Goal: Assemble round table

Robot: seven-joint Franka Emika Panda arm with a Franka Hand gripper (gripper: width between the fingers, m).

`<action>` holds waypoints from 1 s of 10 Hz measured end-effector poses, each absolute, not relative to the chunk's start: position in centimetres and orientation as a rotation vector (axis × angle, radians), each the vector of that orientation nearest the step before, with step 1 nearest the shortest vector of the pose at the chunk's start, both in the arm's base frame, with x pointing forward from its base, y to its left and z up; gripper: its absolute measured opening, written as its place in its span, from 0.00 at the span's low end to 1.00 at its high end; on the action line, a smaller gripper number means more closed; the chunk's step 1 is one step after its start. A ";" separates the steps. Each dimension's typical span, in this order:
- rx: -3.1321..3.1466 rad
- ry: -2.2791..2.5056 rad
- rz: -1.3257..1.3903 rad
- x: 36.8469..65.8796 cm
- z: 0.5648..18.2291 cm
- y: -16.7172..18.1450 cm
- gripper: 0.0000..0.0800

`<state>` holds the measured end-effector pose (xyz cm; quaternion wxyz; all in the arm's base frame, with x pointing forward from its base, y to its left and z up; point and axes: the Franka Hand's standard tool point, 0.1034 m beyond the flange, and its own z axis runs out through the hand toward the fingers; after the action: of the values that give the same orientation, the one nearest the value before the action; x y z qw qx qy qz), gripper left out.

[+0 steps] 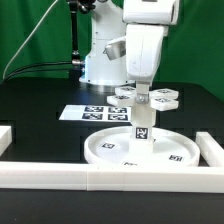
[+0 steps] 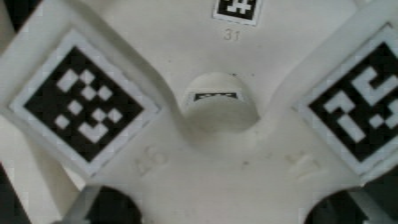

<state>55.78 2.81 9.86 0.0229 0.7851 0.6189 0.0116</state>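
Both pictures are small and quite soft. In the exterior view, even bright light washes out the white parts. The wrist view is blurred, with dark corners.
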 end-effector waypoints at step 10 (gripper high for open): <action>3.049 0.624 0.087 55.8 9.9 3.5 0.55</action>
<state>55.78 3.52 9.87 0.0141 0.9792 0.2003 0.0279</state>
